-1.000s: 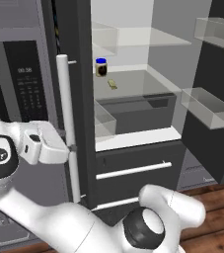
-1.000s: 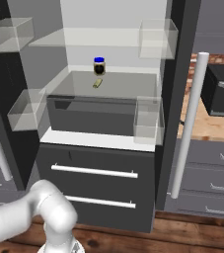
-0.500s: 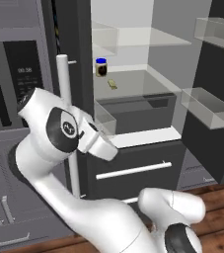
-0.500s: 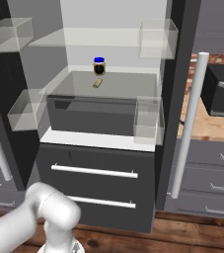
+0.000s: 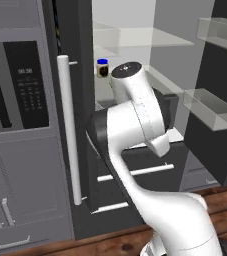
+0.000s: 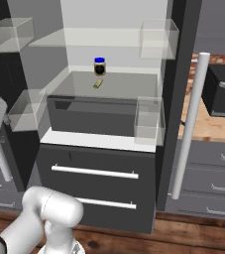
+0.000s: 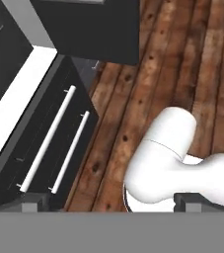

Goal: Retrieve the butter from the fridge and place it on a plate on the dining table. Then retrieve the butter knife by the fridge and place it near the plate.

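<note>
Open fridge [image 6: 114, 74], doors swung aside. The butter [image 6: 98, 84], a small pale stick, lies on the glass shelf [image 6: 129, 84] just in front of the dark jar with a blue lid [image 6: 99, 66], close to it but not touching. In the hand view the pincer [image 7: 108, 203] points down at the wooden floor [image 7: 182, 64] and the freezer drawer handles [image 7: 59, 143]; its tips stand well apart with nothing between them, though only their ends show, so the exact opening is uncertain. Risk: during the reach the jar may be knocked over by a finger, or the arm's elbow may strike the clear door bins [image 6: 148, 121] flanking the opening.
</note>
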{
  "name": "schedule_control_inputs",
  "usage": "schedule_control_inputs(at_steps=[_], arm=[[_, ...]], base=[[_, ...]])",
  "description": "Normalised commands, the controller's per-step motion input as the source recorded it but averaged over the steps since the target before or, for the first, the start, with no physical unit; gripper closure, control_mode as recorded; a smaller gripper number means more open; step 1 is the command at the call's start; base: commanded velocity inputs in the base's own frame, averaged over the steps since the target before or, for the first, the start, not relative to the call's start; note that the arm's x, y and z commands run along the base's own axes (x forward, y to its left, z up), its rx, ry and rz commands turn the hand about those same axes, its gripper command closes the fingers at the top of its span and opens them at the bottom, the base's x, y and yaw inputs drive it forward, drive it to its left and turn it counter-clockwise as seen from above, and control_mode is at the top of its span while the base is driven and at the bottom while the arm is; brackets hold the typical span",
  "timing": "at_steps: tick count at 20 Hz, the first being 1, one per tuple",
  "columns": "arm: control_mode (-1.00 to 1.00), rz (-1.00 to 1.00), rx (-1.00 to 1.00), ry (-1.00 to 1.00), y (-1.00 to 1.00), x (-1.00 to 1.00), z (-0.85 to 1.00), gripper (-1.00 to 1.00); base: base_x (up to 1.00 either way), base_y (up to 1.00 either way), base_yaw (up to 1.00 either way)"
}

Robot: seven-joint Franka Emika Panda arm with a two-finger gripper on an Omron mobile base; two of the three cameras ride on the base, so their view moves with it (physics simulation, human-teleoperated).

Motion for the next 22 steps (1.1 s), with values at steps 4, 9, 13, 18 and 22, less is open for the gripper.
schedule_control_inputs(at_steps=[4, 9, 13, 18, 22], arm=[[-1.00, 0.18, 0.59, 0.02, -0.57, 0.25, -0.08, -1.00], [-1.00, 0.22, 0.68, 0.05, -0.48, 0.63, -0.23, -1.00], [-1.00, 0.27, 0.67, 0.00, -0.35, 0.98, -0.06, -1.00], [-1.00, 0.26, 0.54, -0.05, -0.32, 0.95, -0.07, -1.00], [-1.00, 0.27, 0.30, -0.13, -0.04, 0.70, -0.22, -1.00]], base=[[0.00, 0.00, 0.00], [0.00, 0.00, 0.00], [0.00, 0.00, 0.00], [0.00, 0.00, 0.00], [0.00, 0.00, 0.00]])
